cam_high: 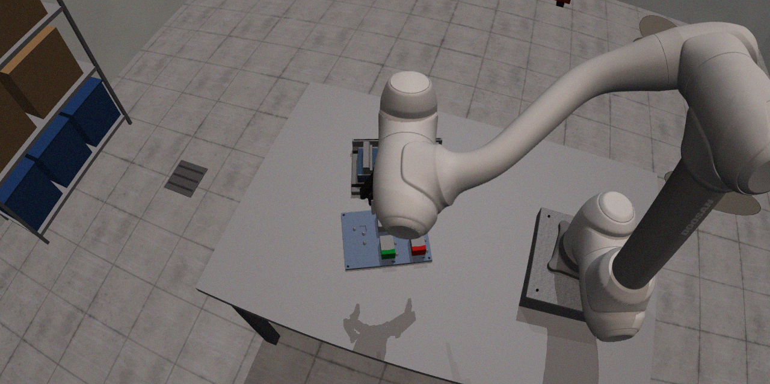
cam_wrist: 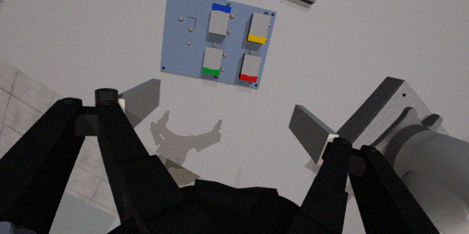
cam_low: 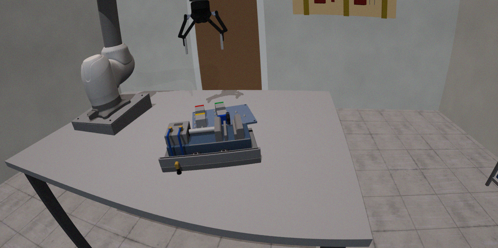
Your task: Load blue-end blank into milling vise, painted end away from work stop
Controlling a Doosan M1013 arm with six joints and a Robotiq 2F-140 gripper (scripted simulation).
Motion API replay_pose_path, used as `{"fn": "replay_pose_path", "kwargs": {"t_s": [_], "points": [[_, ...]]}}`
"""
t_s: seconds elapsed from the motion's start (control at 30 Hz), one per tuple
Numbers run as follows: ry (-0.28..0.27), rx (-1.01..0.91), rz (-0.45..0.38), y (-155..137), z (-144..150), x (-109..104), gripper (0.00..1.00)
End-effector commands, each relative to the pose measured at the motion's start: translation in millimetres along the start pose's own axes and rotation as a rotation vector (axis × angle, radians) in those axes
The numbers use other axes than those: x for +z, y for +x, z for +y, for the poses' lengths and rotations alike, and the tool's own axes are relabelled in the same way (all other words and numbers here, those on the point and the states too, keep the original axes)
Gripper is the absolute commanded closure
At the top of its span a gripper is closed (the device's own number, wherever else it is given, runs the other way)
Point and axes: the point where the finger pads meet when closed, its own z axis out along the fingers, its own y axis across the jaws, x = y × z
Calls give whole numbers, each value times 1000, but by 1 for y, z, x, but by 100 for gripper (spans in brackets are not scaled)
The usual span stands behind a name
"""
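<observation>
The blank with the blue end (cam_wrist: 218, 21) lies flat on the light-blue infeed plate (cam_wrist: 218, 39), in the row nearest the vise, its blue end towards the vise. Blanks with yellow (cam_wrist: 257, 28), green (cam_wrist: 212, 61) and red (cam_wrist: 250, 68) ends lie beside it on the plate. The vise (cam_low: 209, 135) stands next to the plate, and no blank shows between its jaws. My gripper (cam_low: 203, 42) hangs high above the table, off to the side of the plate away from the vise. It is fully open and empty, as the wrist view (cam_wrist: 225, 117) shows.
The hosed end block (cam_low: 177, 133) is at the vise's left in the exterior view, the fixed jaw (cam_low: 238, 126) at its right. The robot's base plate (cam_low: 111, 114) sits at the table's far left. My arm hides part of the vise (cam_high: 362, 161) in the top view.
</observation>
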Motion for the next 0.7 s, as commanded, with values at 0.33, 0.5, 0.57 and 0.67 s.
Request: {"fn": "replay_pose_path", "kwargs": {"t_s": [0.33,0.5,0.57,0.67], "points": [[0,0,0,2,-1,22,0],[0,0,0,4,-2,37,0],[0,0,0,5,-2,43,0],[0,0,0,5,-2,46,0]]}}
